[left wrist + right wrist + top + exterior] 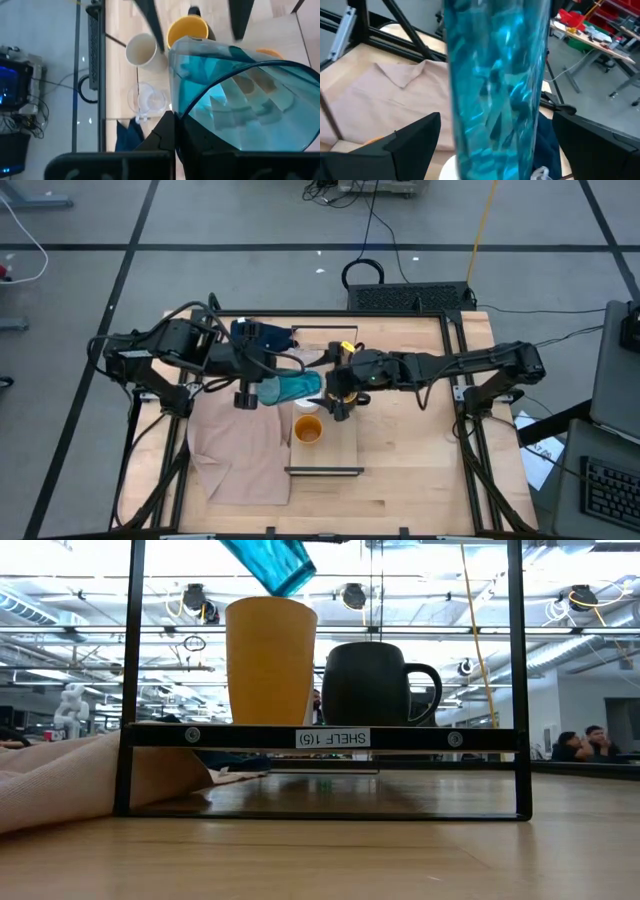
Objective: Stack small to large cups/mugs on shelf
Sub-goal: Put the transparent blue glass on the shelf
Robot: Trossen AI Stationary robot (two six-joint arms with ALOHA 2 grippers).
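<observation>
Beige cloth [60,785] on wooden tabletop [320,860]; people [585,743] beyond.

Around my wooden table [420,470] the floor [200,220] is pale grey, crossed by dark tape lines, with black cables [375,220] and a yellow cord [483,220] trailing across it. A keyboard [610,490] sits on a desk beside me. Beyond the table, round lamps [352,595] hang among ceiling pipes in a bright hall, where two people [585,743] sit far off. A bench [590,37] holds red bins.
</observation>
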